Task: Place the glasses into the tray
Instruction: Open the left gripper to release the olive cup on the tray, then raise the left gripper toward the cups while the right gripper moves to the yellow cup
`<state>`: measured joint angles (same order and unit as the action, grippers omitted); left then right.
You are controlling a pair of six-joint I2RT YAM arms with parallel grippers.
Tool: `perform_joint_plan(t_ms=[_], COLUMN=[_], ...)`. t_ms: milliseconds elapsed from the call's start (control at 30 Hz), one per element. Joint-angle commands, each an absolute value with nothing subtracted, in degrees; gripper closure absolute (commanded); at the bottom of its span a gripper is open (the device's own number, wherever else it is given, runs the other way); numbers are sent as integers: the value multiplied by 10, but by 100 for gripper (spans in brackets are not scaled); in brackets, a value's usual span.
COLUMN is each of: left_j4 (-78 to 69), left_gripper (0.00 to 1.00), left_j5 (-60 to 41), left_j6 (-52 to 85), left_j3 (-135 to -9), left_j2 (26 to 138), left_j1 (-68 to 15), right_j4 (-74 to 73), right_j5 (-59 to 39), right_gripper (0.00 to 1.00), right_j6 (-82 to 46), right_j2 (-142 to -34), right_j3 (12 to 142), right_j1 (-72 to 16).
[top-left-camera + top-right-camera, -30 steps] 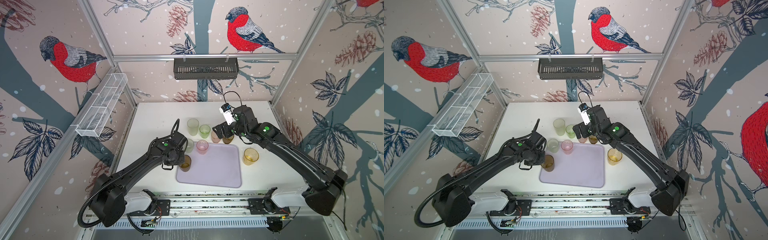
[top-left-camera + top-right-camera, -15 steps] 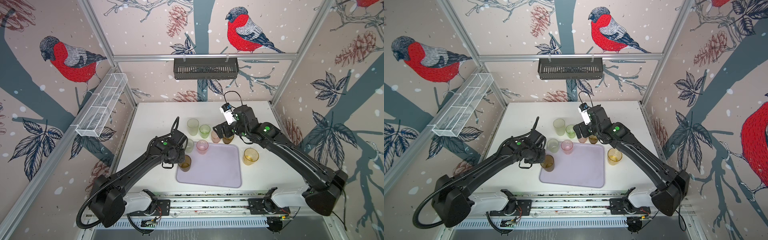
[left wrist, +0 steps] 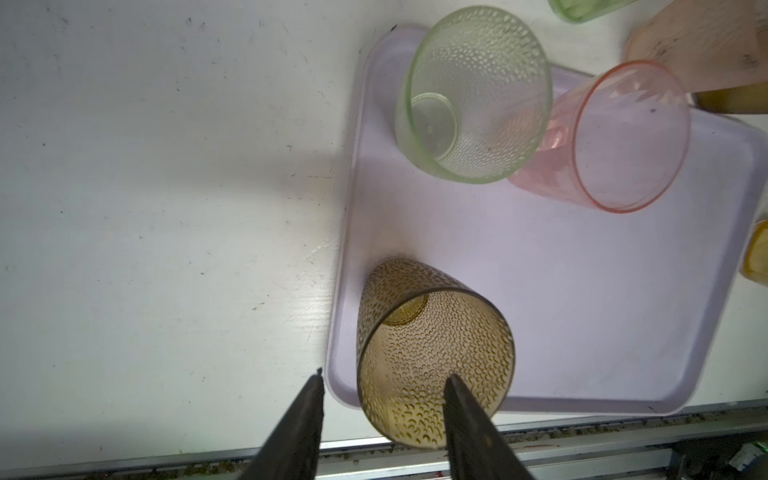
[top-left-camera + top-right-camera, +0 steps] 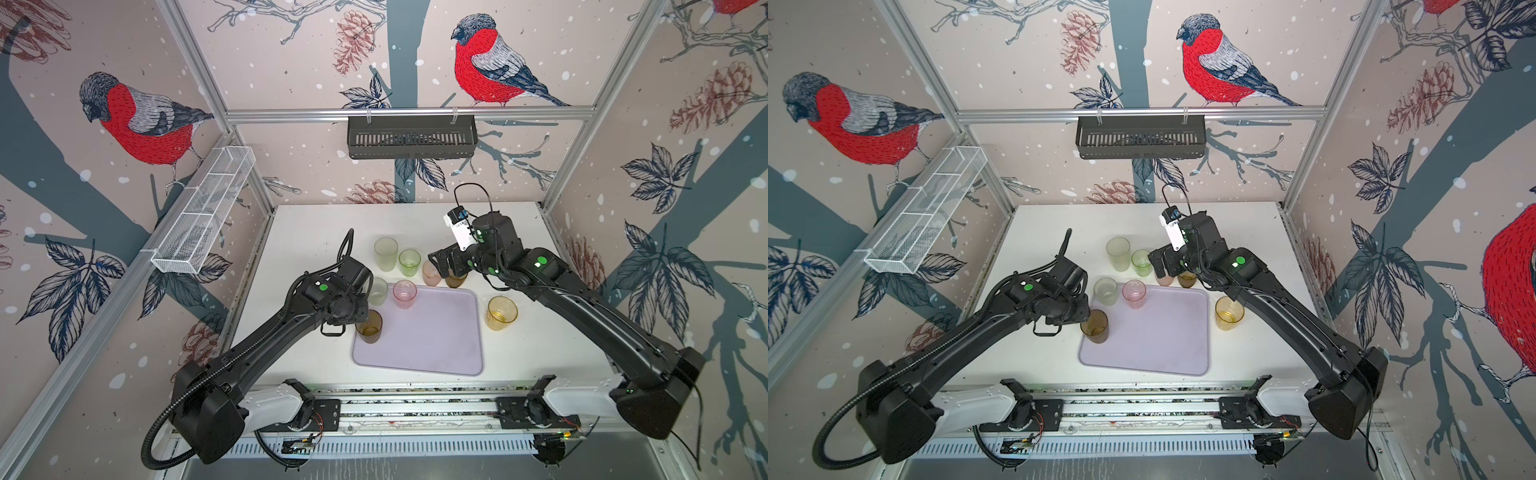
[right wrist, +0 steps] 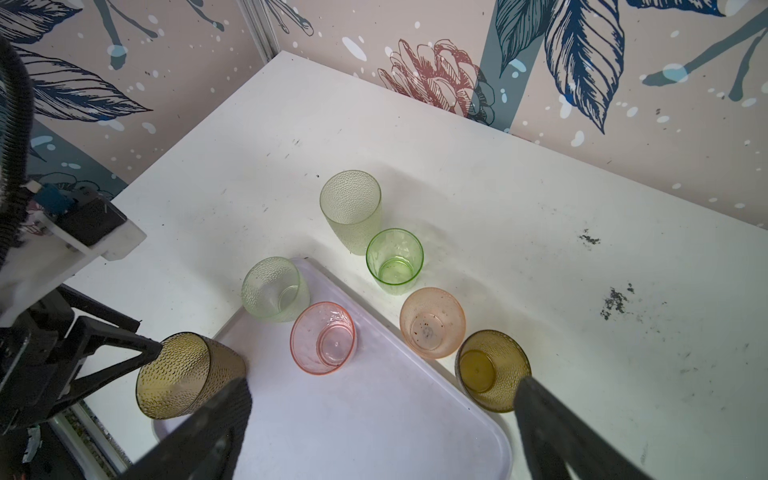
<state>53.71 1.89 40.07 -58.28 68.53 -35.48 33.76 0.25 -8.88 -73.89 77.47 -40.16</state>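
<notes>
The lilac tray (image 4: 432,345) lies mid-table. On it stand a brown dimpled glass (image 3: 432,345) at its left edge, a frosted pale glass (image 4: 378,291) in the far left corner and a pink glass (image 4: 404,294). My left gripper (image 3: 385,379) is open; its fingers (image 3: 309,407) straddle the brown glass's near wall, with a gap showing. Behind the tray stand a tall pale green glass (image 4: 385,253), a bright green glass (image 4: 409,262), a peach glass (image 5: 432,322) and a second brown glass (image 5: 492,368). An amber glass (image 4: 502,312) stands right of the tray. My right gripper (image 5: 380,390) hangs open and holds nothing above the tray's far edge.
A black slotted basket (image 4: 411,137) hangs on the back wall. A white wire mesh basket (image 4: 203,208) is fixed along the left wall. The arms' rail (image 4: 415,409) runs along the table's front edge. Bare white table (image 4: 316,232) lies at the far left.
My left gripper's jaws have spread apart and let go of the brown glass, which now stands on the tray. The right arm has barely moved.
</notes>
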Motion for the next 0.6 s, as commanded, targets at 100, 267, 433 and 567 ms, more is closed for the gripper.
perform_joint_plan(t_ms=[100,267,433,567], left_j4=[550,539,528,528], left_gripper=[51,50,49,46], left_j5=[33,40,40,34], left_j6=[419,430,435,431], left_j3=[-594,-616,-634,-641], left_j2=[673,678,685,686], left_j1=[-356,-356,-357,-357], right_j4=[320,324,337,351], right_j5=[-6,-6,-7,-2], right_gripper=[0,0,0,0], right_j6=[-110,-112,-113,-125], right_j2=[-721,-721,-700,-692], right_j3=[754,745,745,739], right_j1=[-401,-402,-402,-402])
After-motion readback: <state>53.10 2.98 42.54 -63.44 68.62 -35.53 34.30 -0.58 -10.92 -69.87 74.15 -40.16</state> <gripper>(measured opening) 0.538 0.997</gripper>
